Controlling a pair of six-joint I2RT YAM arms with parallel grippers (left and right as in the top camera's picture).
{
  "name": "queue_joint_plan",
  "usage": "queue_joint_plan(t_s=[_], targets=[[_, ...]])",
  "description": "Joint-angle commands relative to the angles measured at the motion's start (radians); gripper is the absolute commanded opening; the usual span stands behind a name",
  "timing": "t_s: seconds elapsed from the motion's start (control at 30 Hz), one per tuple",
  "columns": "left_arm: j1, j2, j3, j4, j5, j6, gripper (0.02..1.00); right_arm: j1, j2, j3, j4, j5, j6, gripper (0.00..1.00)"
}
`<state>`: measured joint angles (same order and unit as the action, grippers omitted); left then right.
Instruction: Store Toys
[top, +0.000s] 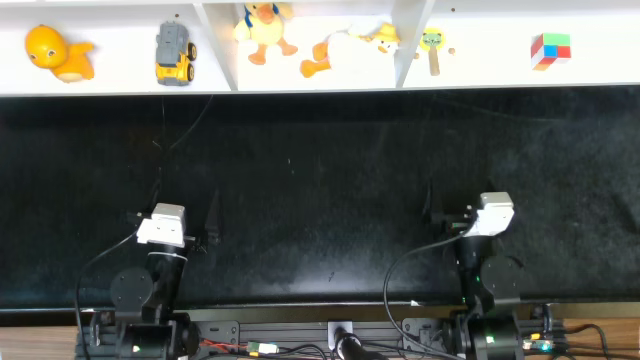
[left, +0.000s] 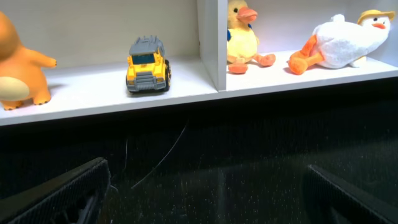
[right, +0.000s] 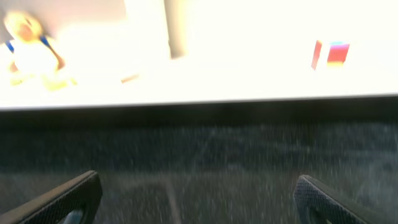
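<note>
Top view: toys (top: 176, 52) rest on the shelf (top: 320, 88), left hand (left: 205, 196) and right hand (right: 193, 199) are released, so storing looks complete and no grasp seems needed next.

A dark, speckled mat (top: 320, 200) covers the work surface. A thin pale line (left: 161, 155), perhaps a stray thread or a scratch, crosses it. Cables (top: 388, 285) gather along its near edge.
</note>
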<state>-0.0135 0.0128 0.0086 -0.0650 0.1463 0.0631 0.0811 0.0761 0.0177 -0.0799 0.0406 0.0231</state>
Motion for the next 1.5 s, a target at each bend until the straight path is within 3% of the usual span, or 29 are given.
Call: queue_joint_plan(t_s=[0.03,0.33,0.6,1.5], targets=[[-0.005,-0.011,-0.001,-0.005,0.01,0.016,0.998,0.004,-0.066,-0.014,0.035,-0.007,0.007,0.996],[-0.005,-0.011,-0.001,-0.005,0.01,0.016,0.998,0.003,-0.073,-0.014,0.006,-0.008,0.007,0.993],[-0.005,-0.011,-0.001,-0.005,0.01,0.016,0.998,-0.064,-0.073,-0.014,0.006,-0.007,0.007,0.993],[-0.005,-0.011,-0.001,-0.005,0.01,0.015,0.998,-0.063,-0.072,-0.013,0.005,-0.007,0.007,0.993]])
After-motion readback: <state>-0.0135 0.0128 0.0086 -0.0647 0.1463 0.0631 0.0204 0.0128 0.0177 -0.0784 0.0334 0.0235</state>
